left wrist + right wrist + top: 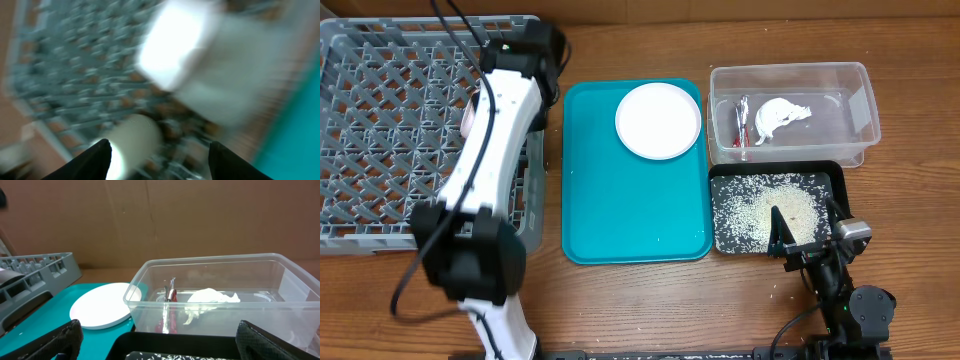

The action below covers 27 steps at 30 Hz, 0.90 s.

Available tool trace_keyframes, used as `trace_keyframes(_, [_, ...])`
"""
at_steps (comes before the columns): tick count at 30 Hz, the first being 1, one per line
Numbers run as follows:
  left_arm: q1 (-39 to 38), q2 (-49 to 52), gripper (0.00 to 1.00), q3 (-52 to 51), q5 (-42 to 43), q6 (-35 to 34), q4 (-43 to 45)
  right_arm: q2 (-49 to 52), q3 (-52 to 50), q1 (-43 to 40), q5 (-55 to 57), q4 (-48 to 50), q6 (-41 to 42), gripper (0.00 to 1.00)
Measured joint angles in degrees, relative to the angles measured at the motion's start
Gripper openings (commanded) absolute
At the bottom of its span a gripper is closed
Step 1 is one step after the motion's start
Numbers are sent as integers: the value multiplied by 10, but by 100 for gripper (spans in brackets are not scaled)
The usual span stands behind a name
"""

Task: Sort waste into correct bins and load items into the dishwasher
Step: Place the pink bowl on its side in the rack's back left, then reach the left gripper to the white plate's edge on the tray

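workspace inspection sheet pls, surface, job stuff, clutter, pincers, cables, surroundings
surface: brown wooden table
job's things: plate on teal tray; red wrapper and napkin in clear tub; rice in black tray; dish rack at left
clutter: nothing seen
pincers: left pincer open above the dish rack, view blurred; right pincer open at the black tray's near edge
cables: black cable looping beside left arm
surroundings: cardboard wall behind the tub
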Motion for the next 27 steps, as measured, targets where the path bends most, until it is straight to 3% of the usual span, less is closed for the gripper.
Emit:
trace_keyframes(4, [-68, -82, 67, 16, 143, 15, 50, 0, 0, 0, 0, 0, 0, 100])
trace_keyframes(9, [-145, -74, 67, 18, 270, 46, 161, 0, 0, 0, 0, 0, 0, 100])
trace_keyframes(12, [-176, -33, 46, 17, 304, 54, 219, 0, 0, 0, 0, 0, 0, 100])
trace_keyframes(22, [-155, 149, 50, 6, 328, -1, 237, 0, 0, 0, 0, 0, 0, 100])
trace_keyframes(25, [-144, 176, 38, 6, 339, -16, 236, 0, 0, 0, 0, 0, 0, 100])
trace_keyframes(27, [-139, 188, 19, 6, 348, -24, 234, 0, 0, 0, 0, 0, 0, 100])
